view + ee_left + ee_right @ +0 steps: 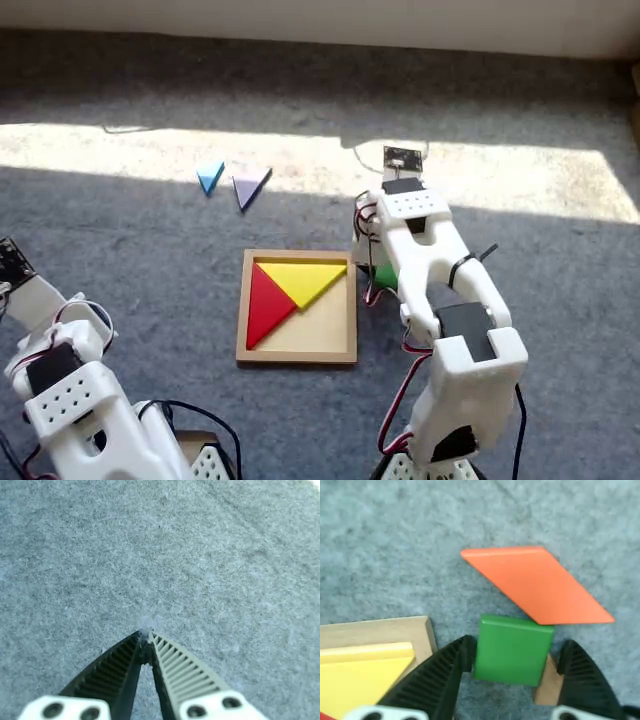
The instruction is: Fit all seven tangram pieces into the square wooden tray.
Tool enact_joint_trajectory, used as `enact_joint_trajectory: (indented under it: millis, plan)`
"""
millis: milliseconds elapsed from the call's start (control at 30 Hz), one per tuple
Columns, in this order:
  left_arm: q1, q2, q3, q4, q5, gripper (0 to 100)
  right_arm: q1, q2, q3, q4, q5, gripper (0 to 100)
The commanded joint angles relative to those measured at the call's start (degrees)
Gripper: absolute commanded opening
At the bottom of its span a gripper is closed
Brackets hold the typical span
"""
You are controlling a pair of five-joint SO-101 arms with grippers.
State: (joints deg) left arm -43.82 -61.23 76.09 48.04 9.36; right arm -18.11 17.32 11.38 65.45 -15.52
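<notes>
The square wooden tray (300, 352) lies mid-table and holds a red triangle (264, 303) and a yellow triangle (305, 280). My right gripper (517, 652) is open just off the tray's right edge. Its fingers straddle a green square (512, 650), which also appears from above (383, 276). One finger touches the green square's side, and a tan piece (548, 685) sits between the square and the other finger. An orange parallelogram (537, 585) lies just past the square. Far back lie a blue triangle (210, 177) and a purple triangle (248, 187). My left gripper (146, 639) is shut over bare carpet.
Grey carpet covers the whole surface, with a sunlit band across the back. The left arm (60, 385) stands at the near left corner, well away from the tray. The tray's corner (395, 630) and the yellow triangle (360, 677) lie beside the right gripper.
</notes>
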Motion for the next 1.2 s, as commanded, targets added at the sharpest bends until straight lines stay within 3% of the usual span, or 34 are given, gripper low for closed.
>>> enact_joint_trajectory:
  millis: [0,167,267,533,700,900,1167]
  plan:
    - [-0.57,-0.75,-1.63,-0.97,-0.35,0,0.66,0.57,-2.95,0.04,0.09,20.0]
    - [-0.57,-0.75,-1.63,-0.97,-0.35,0,0.66,0.57,-3.03,0.22,0.35,9.1]
    - [-0.57,-0.75,-1.63,-0.97,-0.35,0,0.66,-1.1,-3.91,0.48,4.31,5.5]
    - [-0.57,-0.75,-1.63,-0.97,-0.35,0,0.04,-18.33,-1.63,2.07,12.13,2.6]
    - [-0.57,-0.75,-1.63,-0.97,-0.35,0,-5.05,-27.91,6.11,2.24,18.29,2.6]
    - [-0.57,-0.75,-1.63,-0.97,-0.35,0,-15.96,-30.99,16.84,1.63,27.43,2.6]
    - [-0.57,-0.75,-1.63,-0.97,-0.35,0,-21.05,-30.99,26.59,-10.33,33.41,3.0]
